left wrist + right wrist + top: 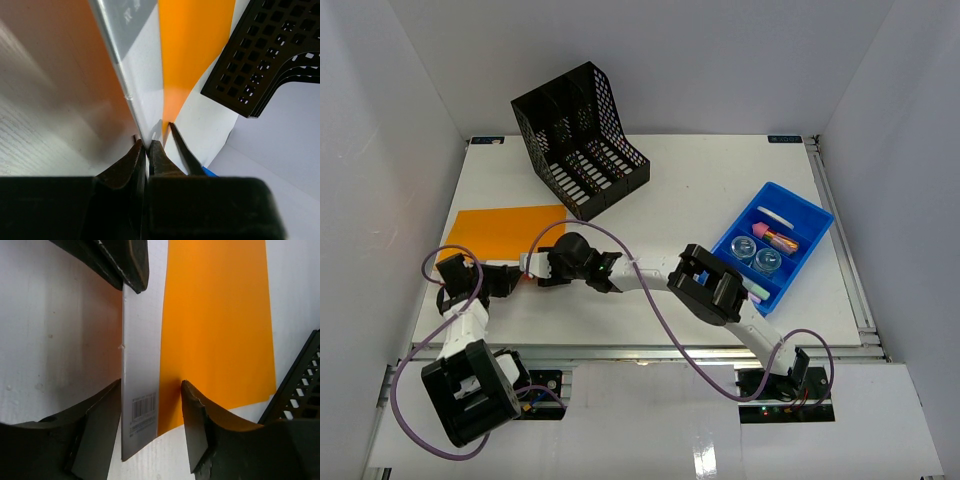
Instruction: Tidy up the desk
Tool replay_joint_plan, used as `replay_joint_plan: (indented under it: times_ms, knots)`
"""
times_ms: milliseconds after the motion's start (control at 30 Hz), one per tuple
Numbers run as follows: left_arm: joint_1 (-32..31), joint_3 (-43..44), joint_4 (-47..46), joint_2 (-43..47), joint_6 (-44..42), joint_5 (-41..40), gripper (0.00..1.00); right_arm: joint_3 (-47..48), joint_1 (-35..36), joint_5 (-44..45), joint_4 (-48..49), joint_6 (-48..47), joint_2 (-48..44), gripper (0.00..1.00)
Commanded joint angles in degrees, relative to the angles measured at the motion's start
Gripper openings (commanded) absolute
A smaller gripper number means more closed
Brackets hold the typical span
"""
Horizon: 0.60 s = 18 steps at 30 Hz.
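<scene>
- Currently the desk [720,170] fills the top view as a white surface walled in by pale grey, with both arms reaching over its left half.
- An orange sheet [505,228] lies on the desk's left side, and both hands meet at its raised near edge.
- The left hand [149,142] is closed, its fingertips pinched tight on the thin edge of a white strip [141,340] that runs alongside the orange sheet.
- Whether strip and sheet are one piece cannot be told; the strip carries a small barcode near one end.
- The right hand [151,390] reaches across from the right, its jaws parted and standing either side of the strip's barcode end.
- One finger is just beside the strip's edge and the other stands clear of it over the orange, so it grips nothing.
- A black file rack [582,140] sits at the rear of the desk, just beyond the orange sheet.
- A blue tray [820,212] holding small items rests on the right side, well apart from both hands.
</scene>
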<state>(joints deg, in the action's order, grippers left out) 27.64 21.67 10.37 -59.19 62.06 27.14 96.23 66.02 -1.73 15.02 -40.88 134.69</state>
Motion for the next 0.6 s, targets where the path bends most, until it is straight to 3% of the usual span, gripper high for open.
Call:
replay_joint_plan:
  times_ms: [0, 67, 133, 167, 233, 300, 400, 567]
  knots:
    - [-0.13, -0.14, -0.03, 1.73, 0.18, 2.81, 0.0, 0.06, 0.43, -2.26, 3.3, -1.54, -1.79, 0.27]
    - [-0.13, -0.14, 0.4, 1.88, 0.33, 2.59, 0.0, -0.23, 0.5, -3.46, 2.41, -1.17, -2.38, 0.18]
    - [-0.13, -0.04, 0.83, 2.06, 0.42, 2.39, 0.12, -0.43, 0.51, -4.63, 1.94, -0.04, -3.22, 0.14]
    - [-0.13, 0.12, 1.25, 2.09, 0.31, 2.39, 0.27, -0.53, 0.51, -5.15, 1.84, 0.56, -3.5, 0.12]
    - [-0.13, 0.04, 1.75, 2.73, -0.38, 2.25, 0.66, -0.98, 0.49, -6.13, 1.56, 3.09, -4.19, 0.09]
    - [-0.13, 0.11, 3.55, 4.01, -1.23, 0.52, 0.9, -1.34, 0.35, -7.29, 1.25, 5.14, -5.14, 0.08]
    - [-0.13, 0.05, 5.84, 6.94, -2.75, -1.8, 0.98, -1.57, 0.23, -8.25, 0.96, 7.97, -6.14, 0.08]
    - [-0.21, 2.04, 8.11, 7.36, -4.29, -9.76, 0.98, -2.99, -0.2, -10.17, 0.21, 11.18, -8.3, 0.08]
